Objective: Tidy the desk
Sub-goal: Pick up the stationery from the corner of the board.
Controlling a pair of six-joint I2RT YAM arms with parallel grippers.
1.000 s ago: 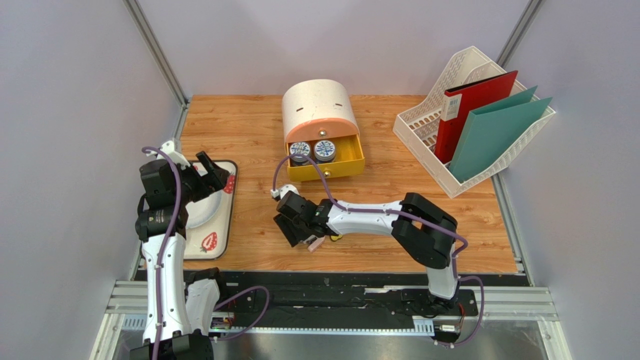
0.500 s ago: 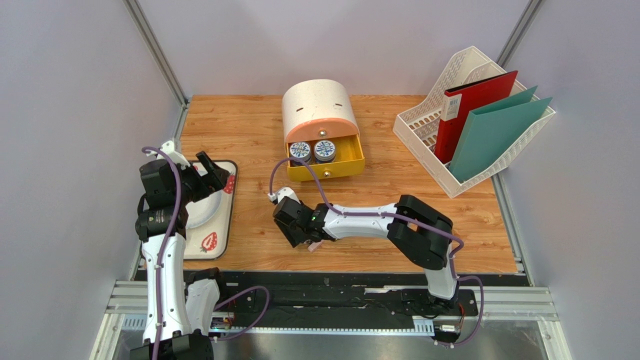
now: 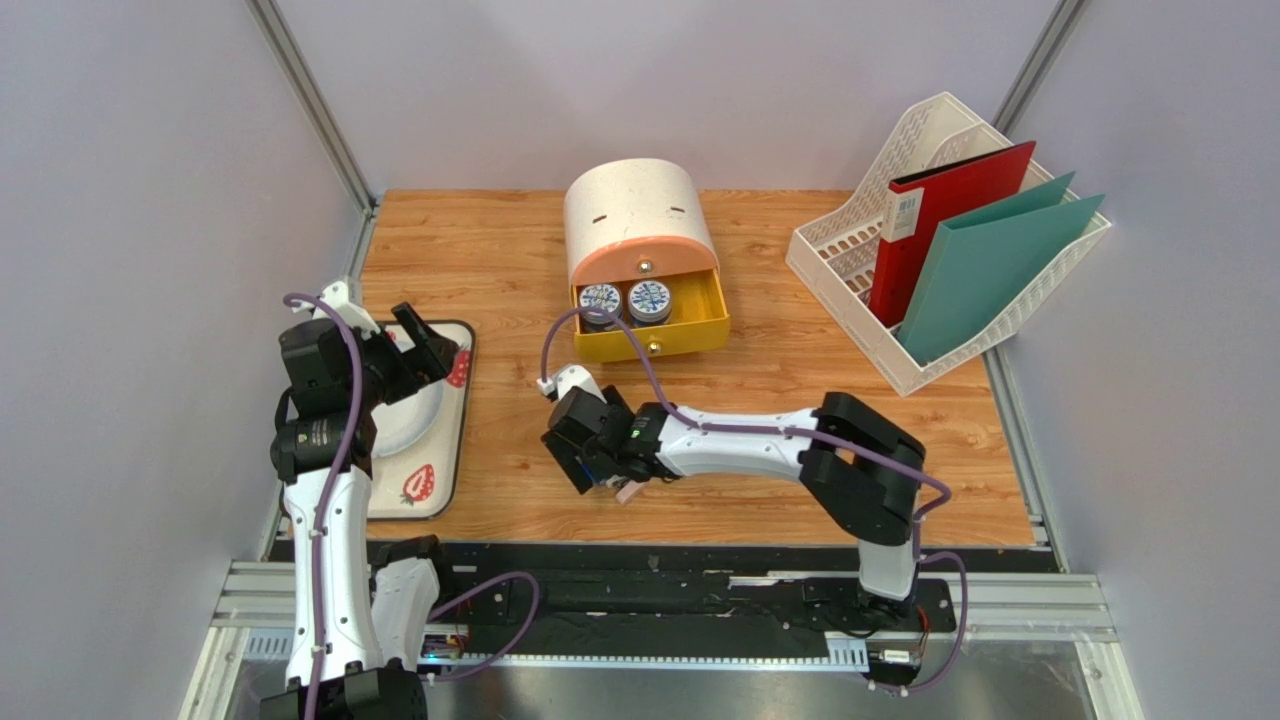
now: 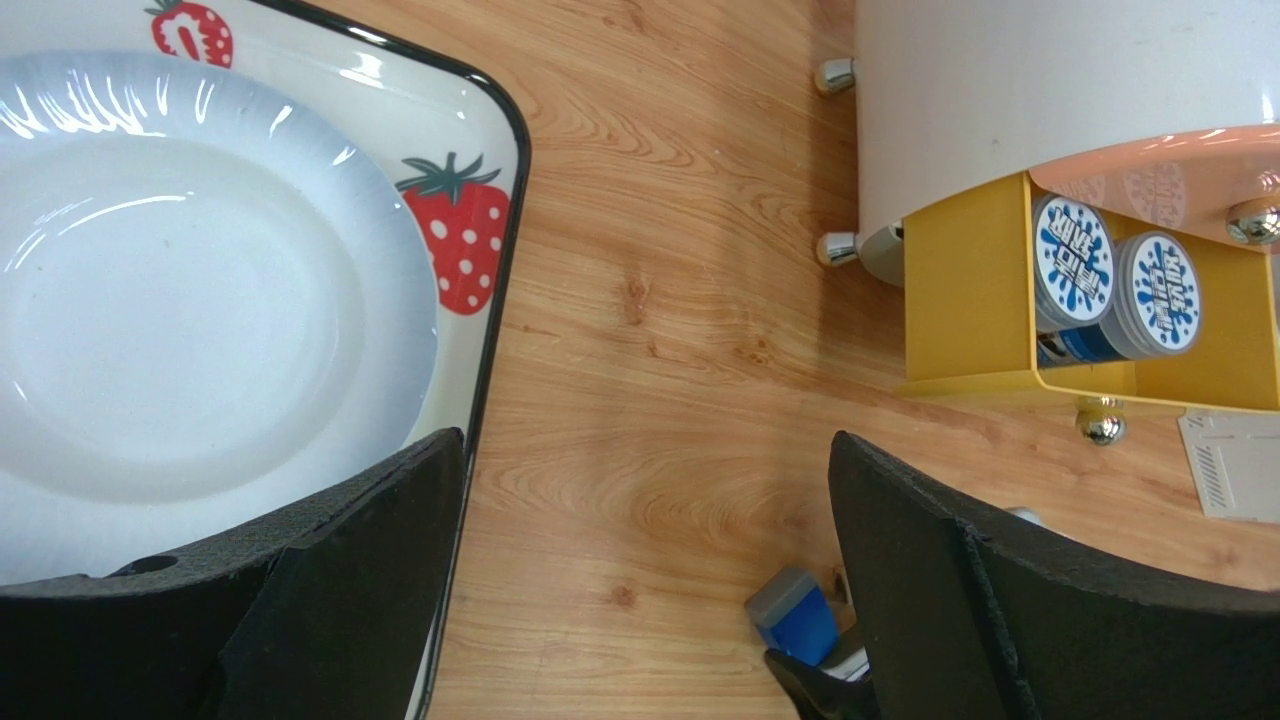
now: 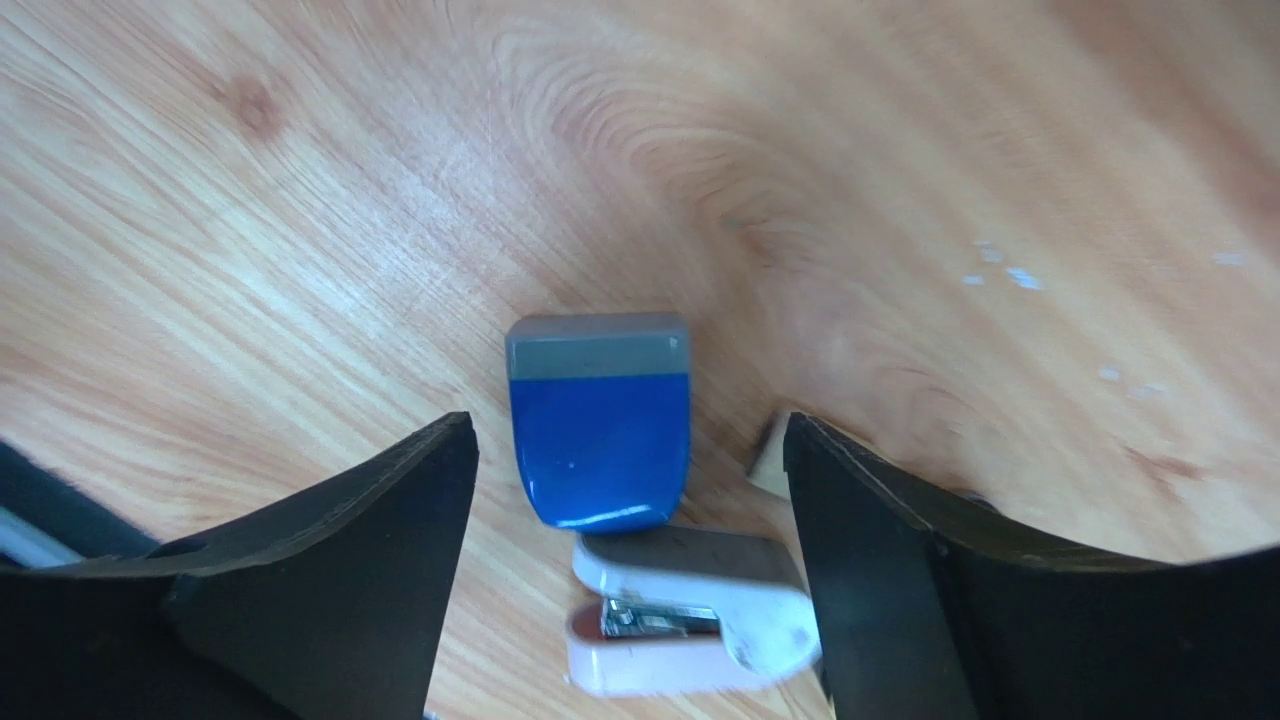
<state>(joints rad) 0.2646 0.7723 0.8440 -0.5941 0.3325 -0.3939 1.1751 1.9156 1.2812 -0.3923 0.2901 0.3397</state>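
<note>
While right gripper (image 5: 624, 495) straddles the eraser (image 5: 598, 420) in front of the drawer (image 3: 661, 345), jaws released, left gripper (image 4: 646, 555) hangs left of the drawer, jaws spread wide; desk (image 3: 481, 255) sits under the drawer.

desk (image 3: 496, 255) | look: rectangular top, light orange-brown wood grain, metal rails (image 3: 1016, 443) along its side edges | pose: flat, level | place: beneath the domed drawer box (image 3: 639, 225), which stands far-middle, with bare wood left, right and in front of it
</note>
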